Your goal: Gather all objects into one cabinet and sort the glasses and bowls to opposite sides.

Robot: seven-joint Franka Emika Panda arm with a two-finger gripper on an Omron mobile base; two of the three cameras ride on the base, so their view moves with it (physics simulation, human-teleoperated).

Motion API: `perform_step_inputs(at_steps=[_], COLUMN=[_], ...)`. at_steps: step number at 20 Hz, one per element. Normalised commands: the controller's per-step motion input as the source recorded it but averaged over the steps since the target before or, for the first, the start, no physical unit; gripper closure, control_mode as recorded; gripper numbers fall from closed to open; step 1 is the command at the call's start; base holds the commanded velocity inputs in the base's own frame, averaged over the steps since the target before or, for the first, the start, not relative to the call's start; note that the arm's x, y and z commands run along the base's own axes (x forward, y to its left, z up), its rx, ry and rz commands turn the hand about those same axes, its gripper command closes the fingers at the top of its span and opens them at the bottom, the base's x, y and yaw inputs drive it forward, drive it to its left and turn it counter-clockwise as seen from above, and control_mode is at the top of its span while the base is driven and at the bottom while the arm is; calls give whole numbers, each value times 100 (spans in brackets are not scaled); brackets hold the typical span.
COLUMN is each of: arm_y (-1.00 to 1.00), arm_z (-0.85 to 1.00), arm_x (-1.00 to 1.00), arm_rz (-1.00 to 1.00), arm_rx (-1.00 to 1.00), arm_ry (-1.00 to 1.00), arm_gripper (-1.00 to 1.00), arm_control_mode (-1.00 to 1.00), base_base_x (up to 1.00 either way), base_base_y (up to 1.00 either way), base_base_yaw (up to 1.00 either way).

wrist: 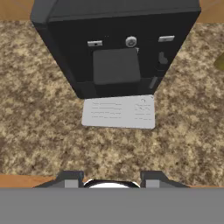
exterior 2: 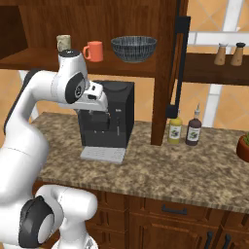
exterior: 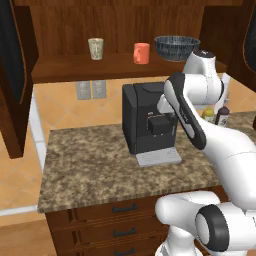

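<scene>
Inside the open dark brown cabinet (exterior: pixel 70 68), three things stand in a row on the shelf board. The beige patterned tumbler (exterior: pixel 95 48) (exterior 2: pixel 63 42) is at the left, the orange-red cup (exterior: pixel 141 53) (exterior 2: pixel 93 51) in the middle, and the wide dark blue-grey bowl (exterior: pixel 176 47) (exterior 2: pixel 133 48) at the right. The bright blue cup is out of view. My gripper (wrist: pixel 111 178) hangs below the shelf, in front of the black coffee machine (wrist: pixel 116 48), pointing down at the counter. It is open and holds nothing.
The coffee machine (exterior: pixel 147 117) with its grey drip tray (exterior: pixel 159 158) stands on the granite counter (exterior: pixel 85 165). Two sauce bottles (exterior 2: pixel 184 129) and a potted plant (exterior 2: pixel 244 146) stand to the right. Spice jars (exterior 2: pixel 228 54) sit on a plank shelf. Cabinet doors (exterior: pixel 15 75) hang open.
</scene>
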Motion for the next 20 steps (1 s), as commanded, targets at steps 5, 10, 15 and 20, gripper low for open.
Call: perform_step_inputs(at_steps=[5,10,15,20], arm_y=[9,7,0,0], arm_z=[0,1,2,0], arm_x=[-18,-48,-35,-1], arm_rz=[0,0,0,0], arm_rx=[-10,-13,-1,0], arm_ry=[-22,-57,-29,0], arm_gripper=[-100,-100,-100,-100], arm_control_mode=[-100,-100,-100,100], base_base_x=[0,0,0,-4], base_base_y=[0,0,0,0], base_base_yaw=[0,0,0,0])
